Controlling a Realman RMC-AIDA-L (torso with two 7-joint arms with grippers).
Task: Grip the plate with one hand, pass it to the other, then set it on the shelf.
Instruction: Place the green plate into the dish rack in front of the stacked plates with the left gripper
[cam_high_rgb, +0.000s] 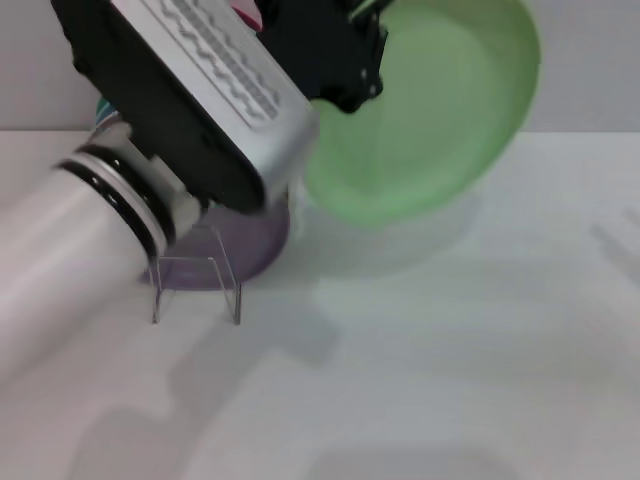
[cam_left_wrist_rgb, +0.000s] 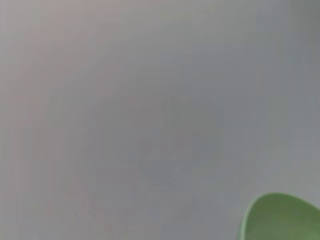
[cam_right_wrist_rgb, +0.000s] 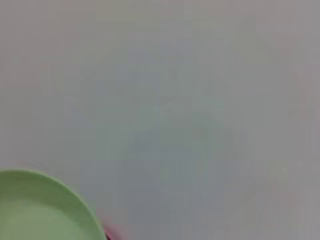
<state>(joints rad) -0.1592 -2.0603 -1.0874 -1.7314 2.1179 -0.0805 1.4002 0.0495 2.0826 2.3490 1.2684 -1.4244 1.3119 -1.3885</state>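
The light-green plate hangs tilted in the air above the back of the white table. My left gripper, black, is shut on the plate's left rim; its silver wrist and white forearm cross the left of the head view. The plate's edge also shows in the left wrist view and in the right wrist view. The wire shelf stands on the table below my left arm. My right gripper is not in view.
A lilac plate leans in the shelf behind its front loop, partly hidden by my left arm. A teal edge and a pink edge show behind the arm. The white table stretches to the right and front.
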